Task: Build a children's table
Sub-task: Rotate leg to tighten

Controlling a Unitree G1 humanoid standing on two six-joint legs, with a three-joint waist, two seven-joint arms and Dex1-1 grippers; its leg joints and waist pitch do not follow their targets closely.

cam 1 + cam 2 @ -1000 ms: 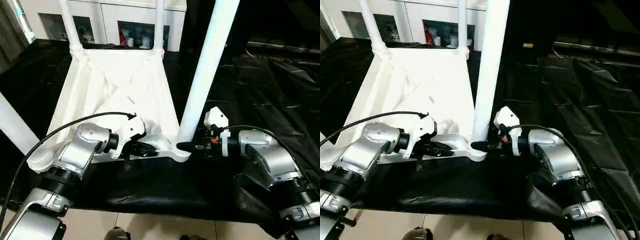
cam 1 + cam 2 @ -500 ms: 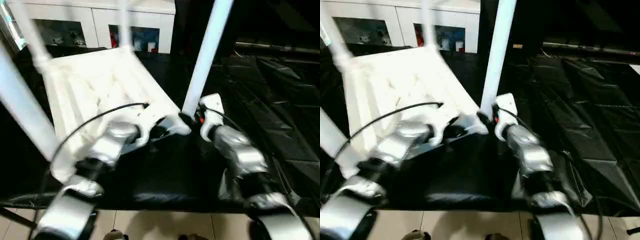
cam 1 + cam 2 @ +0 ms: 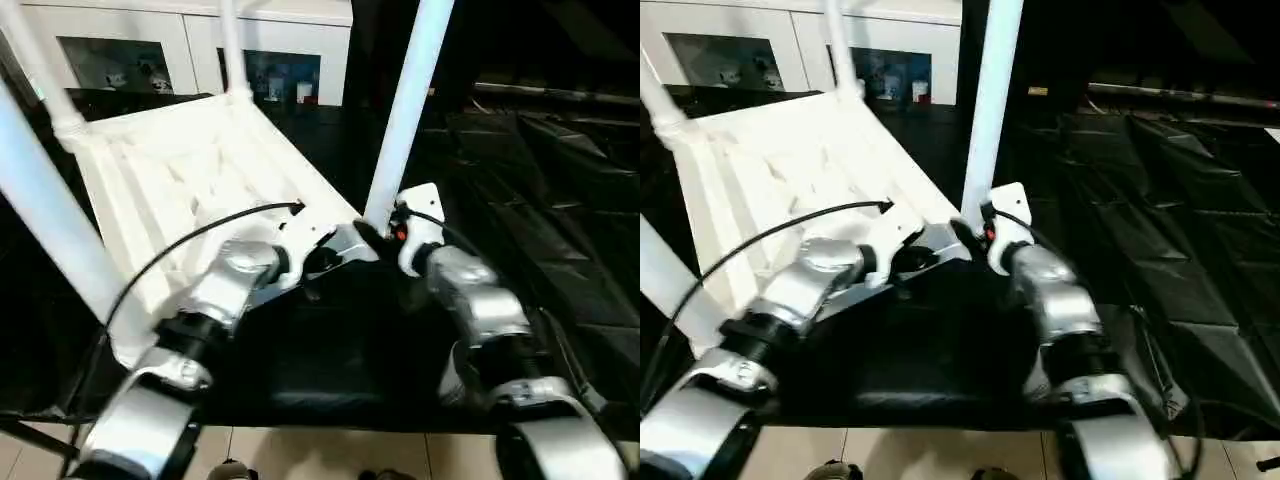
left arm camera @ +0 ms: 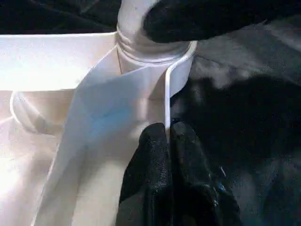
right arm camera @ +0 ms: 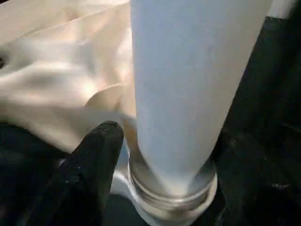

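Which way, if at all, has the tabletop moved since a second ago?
Yes. The tabletop swung: far end left against the cabinet, near right corner back from the front edge of the black cloth.

Lab: black sheeting (image 3: 560, 230), display cabinet (image 3: 190, 45)

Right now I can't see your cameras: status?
Left gripper shut on tabletop rim. Right gripper around leg base. Nothing in the way.

The white plastic tabletop (image 3: 190, 185) lies upside down, ribbed underside up, on the black sheet (image 3: 560, 200). White tubular legs (image 3: 408, 100) stand upright in its rounded corner sockets (image 4: 155, 61), four in all.
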